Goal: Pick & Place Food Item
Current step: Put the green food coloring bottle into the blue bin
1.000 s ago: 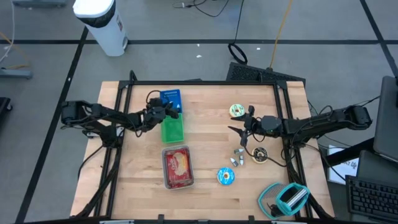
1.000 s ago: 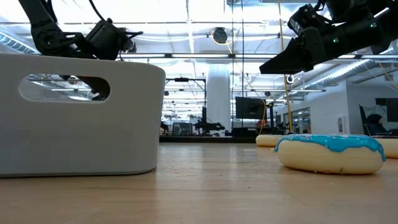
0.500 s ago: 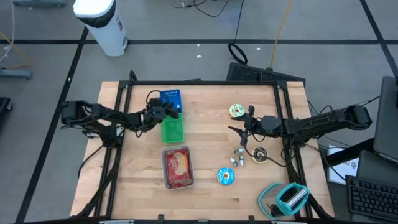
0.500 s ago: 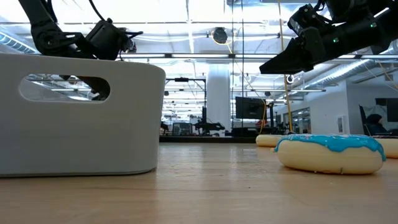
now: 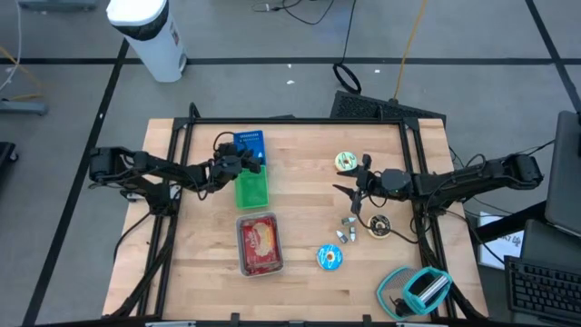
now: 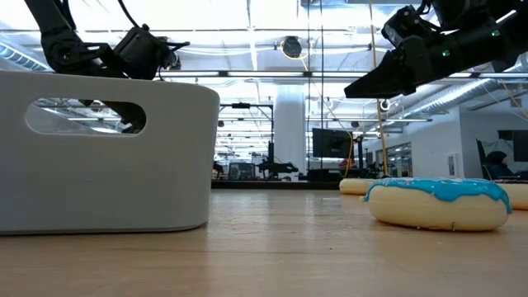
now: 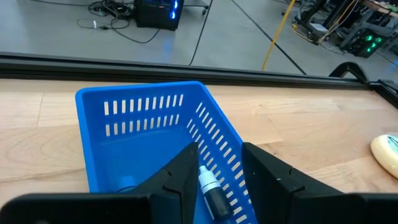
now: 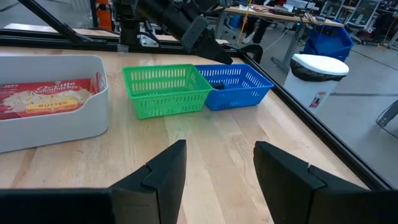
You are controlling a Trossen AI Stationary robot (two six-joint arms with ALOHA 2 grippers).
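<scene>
Meanwhile, the left gripper (image 7: 214,180) hovers over the blue basket (image 7: 149,134), fingers narrowly parted around a small bottle (image 7: 213,190), apparently for release; the empty right gripper (image 5: 349,193) waits spread wide above the table (image 5: 300,182), near the white-iced doughnut

Bright, even light fills every view, coming from ceiling strip lights (image 6: 247,16) that show overhead in the low view, where they blow out to white glare behind the dark arms. On the desk (image 5: 300,209) shadows are soft and short; a faint one lies just beneath the right tool (image 5: 349,193). In the low view the white bin (image 6: 103,148) and the blue-iced doughnut (image 6: 437,202) look about as sharp as the hall behind. In the left wrist view the left tool (image 7: 217,171) is blurred up close, while the blue basket (image 7: 149,124) ahead of it is crisp. Straight lines bow slightly at the wrist views' edges.
</scene>
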